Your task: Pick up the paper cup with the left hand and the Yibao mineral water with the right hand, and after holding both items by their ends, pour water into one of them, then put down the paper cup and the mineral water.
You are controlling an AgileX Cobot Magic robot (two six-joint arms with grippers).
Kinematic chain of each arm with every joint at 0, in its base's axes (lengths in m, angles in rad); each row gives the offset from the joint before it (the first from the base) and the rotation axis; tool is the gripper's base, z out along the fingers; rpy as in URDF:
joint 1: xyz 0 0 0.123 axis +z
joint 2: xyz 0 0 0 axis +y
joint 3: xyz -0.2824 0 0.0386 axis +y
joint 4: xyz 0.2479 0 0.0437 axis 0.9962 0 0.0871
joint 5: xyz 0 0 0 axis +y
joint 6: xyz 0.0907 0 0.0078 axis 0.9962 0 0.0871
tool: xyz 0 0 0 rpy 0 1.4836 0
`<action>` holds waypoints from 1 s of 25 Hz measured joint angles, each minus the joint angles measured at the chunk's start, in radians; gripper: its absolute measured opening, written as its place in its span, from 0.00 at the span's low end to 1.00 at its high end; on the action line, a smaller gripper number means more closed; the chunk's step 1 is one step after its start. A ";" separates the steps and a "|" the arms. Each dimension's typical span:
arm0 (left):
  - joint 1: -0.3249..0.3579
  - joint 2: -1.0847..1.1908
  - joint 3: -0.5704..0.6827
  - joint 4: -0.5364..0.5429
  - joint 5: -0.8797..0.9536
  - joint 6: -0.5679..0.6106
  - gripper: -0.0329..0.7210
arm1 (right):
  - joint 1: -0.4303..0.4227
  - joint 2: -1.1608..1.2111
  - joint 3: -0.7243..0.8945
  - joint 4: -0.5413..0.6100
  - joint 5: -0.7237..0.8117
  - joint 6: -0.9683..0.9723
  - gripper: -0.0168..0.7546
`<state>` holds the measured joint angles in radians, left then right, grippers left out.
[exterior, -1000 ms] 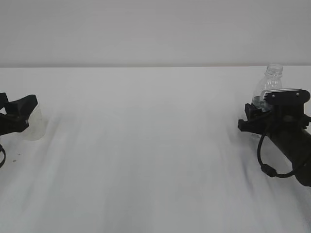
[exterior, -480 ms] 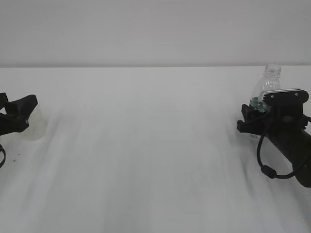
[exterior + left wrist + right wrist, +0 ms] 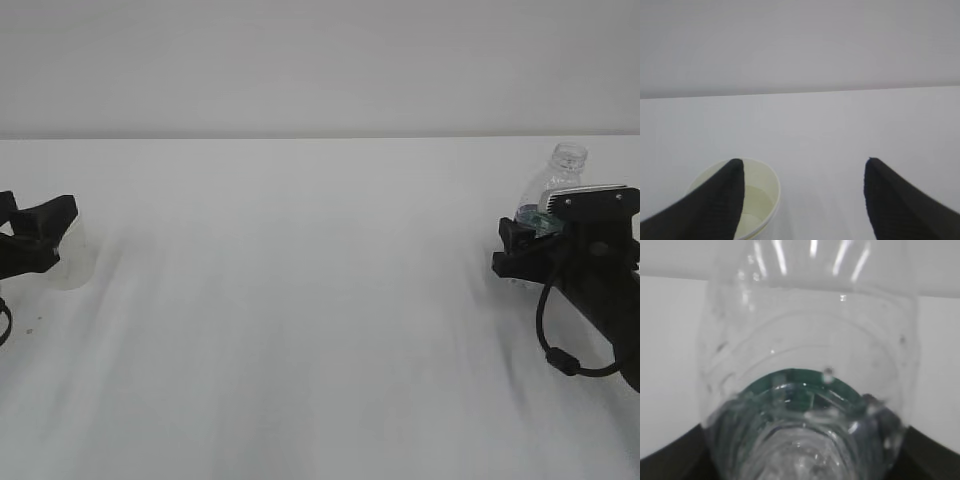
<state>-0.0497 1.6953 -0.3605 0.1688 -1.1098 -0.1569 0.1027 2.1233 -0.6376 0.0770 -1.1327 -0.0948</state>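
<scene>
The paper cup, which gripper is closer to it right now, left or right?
Left. The left gripper is right at the paper cup, one finger over its rim. The right gripper is far across the table, at the water bottle.

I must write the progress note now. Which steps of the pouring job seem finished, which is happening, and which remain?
Pouring looks done: the paper cup stands on the table with liquid inside, and the left hand is open, the cup at its left finger rather than held. In hand: the Yibao mineral water stands upright between the right hand's fingers; whether it is fully released is unclear. Left: let go and draw both arms away.
</scene>
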 joint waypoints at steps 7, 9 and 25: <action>0.000 0.000 0.000 0.006 0.000 0.000 0.74 | 0.000 -0.020 0.022 -0.002 0.000 0.010 0.70; 0.000 0.000 0.000 0.008 0.000 0.000 0.74 | 0.000 -0.027 0.034 -0.002 0.000 0.014 0.70; 0.000 0.000 0.000 0.020 0.005 0.000 0.72 | 0.000 -0.039 0.049 -0.077 0.002 0.020 0.71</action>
<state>-0.0497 1.6953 -0.3605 0.1888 -1.1053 -0.1569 0.1027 2.0846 -0.5884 0.0000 -1.1310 -0.0750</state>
